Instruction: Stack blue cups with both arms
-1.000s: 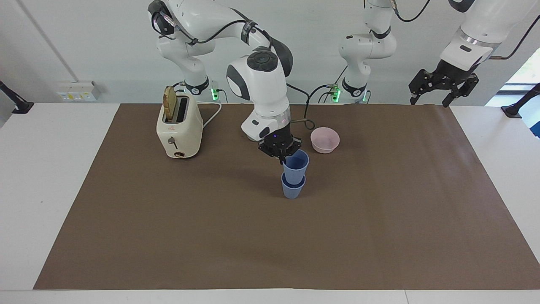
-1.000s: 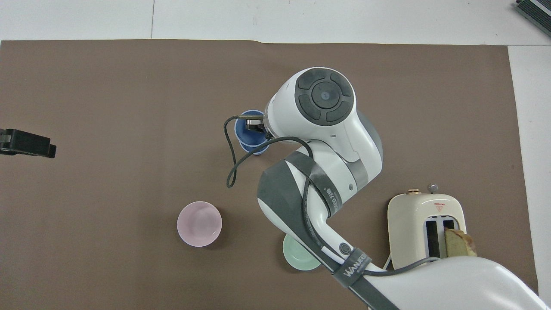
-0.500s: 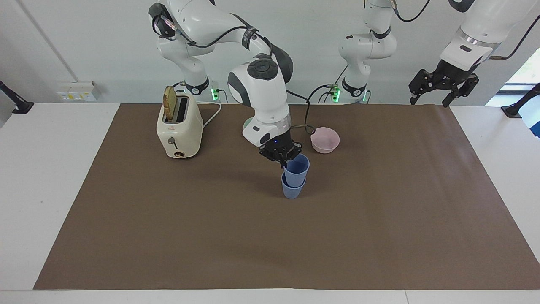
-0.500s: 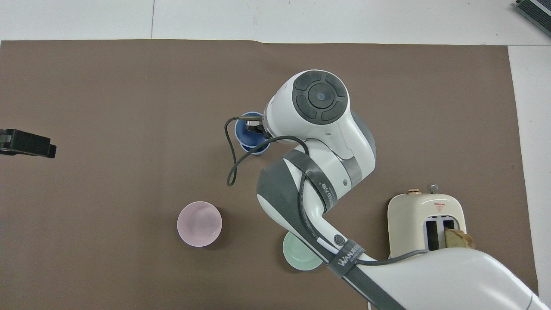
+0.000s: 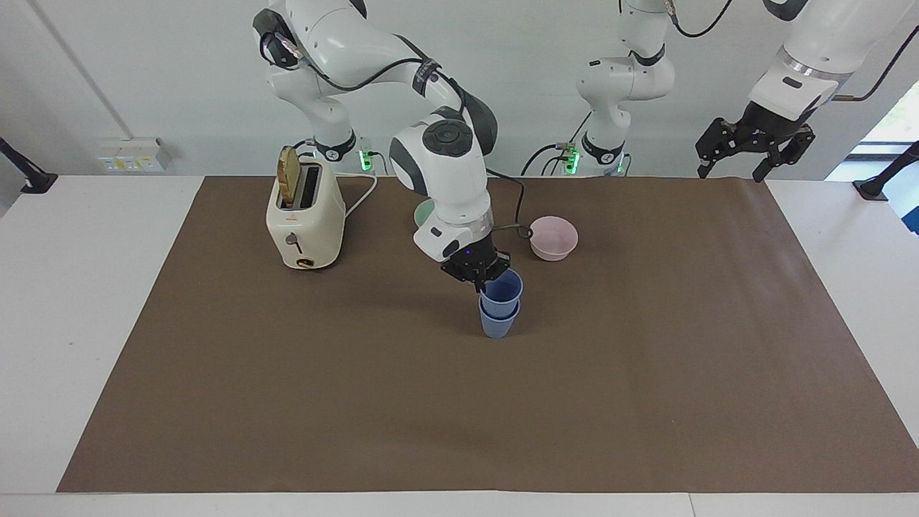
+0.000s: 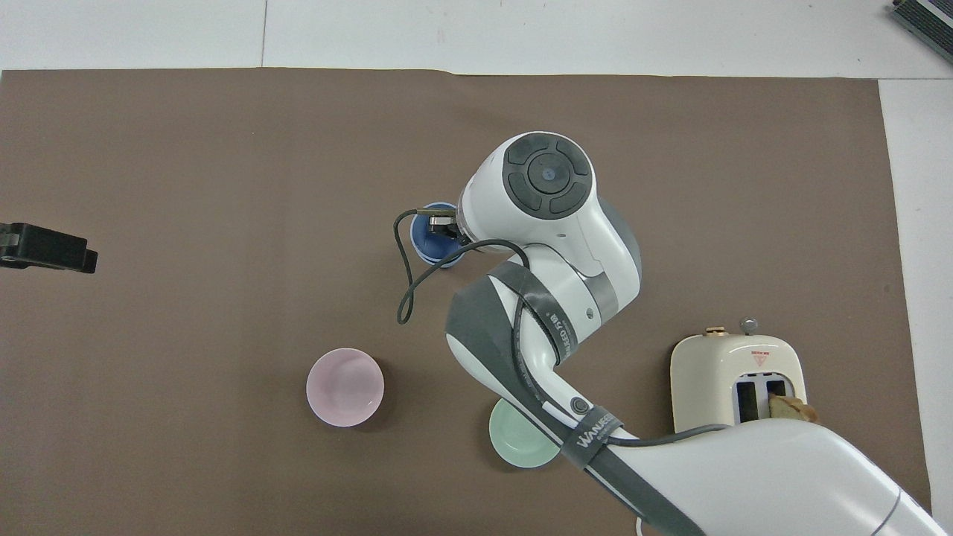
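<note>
One matte periwinkle-blue plastic cup (image 5: 501,290) is seated in the other blue cup (image 5: 497,324) mid-counter, its rim clenched by the right gripper (image 5: 479,276). Only release appears left; the left gripper (image 5: 752,146) is held released over the counter's corner, waiting.

Right tool (image 5: 479,281) clamped, left tool (image 5: 752,161) agape

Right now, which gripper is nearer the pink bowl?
Right. The right gripper holds the upper blue cup beside the pink bowl; the left gripper waits raised at the left arm's end.
</note>
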Controlling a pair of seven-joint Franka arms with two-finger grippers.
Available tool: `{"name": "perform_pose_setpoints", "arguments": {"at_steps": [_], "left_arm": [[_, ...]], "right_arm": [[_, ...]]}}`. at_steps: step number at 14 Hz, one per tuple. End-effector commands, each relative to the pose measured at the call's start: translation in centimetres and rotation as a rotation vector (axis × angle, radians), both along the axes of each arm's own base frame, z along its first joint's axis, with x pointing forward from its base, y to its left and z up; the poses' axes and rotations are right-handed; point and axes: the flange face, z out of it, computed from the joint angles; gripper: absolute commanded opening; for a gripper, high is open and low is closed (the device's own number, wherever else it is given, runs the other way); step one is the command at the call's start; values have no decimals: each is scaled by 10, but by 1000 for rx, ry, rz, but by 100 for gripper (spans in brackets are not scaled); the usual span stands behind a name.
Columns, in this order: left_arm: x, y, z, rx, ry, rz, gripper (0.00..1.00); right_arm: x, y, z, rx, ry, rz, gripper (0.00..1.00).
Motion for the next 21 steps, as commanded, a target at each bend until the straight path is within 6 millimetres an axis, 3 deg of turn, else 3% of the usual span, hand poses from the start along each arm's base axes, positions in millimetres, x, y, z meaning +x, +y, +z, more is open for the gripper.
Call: {"name": "perform_pose_setpoints", "arguments": {"at_steps": [1, 3, 5, 6, 9, 13, 16, 19, 21], "left_arm": [[-8, 2, 2, -11, 8, -2, 100], [-8, 2, 2, -11, 7, -2, 100], [-8, 2, 2, -11, 7, -2, 100], [-8, 2, 2, -11, 7, -2, 100], [-8, 2, 2, -11, 8, -2, 100], [-8, 2, 2, -11, 7, -2, 100], [-8, 2, 2, -11, 7, -2, 100], [-8, 2, 2, -11, 7, -2, 100], [-8, 2, 2, -11, 8, -2, 100]], "right_arm": [[0, -3, -3, 11, -4, 9, 7], [-1, -4, -2, 7, 1, 10, 10], [1, -4, 5, 11, -11, 9, 27], [2, -7, 11, 17, -14, 0, 30], [-2, -25, 49, 10, -45, -21, 67], [-5, -93, 109, -57, -50, -31, 92], [-16, -146, 149, -118, -27, -26, 100], [-25, -208, 185, -113, -10, 17, 100], [-31, -228, 195, -133, 9, 33, 100]]}}
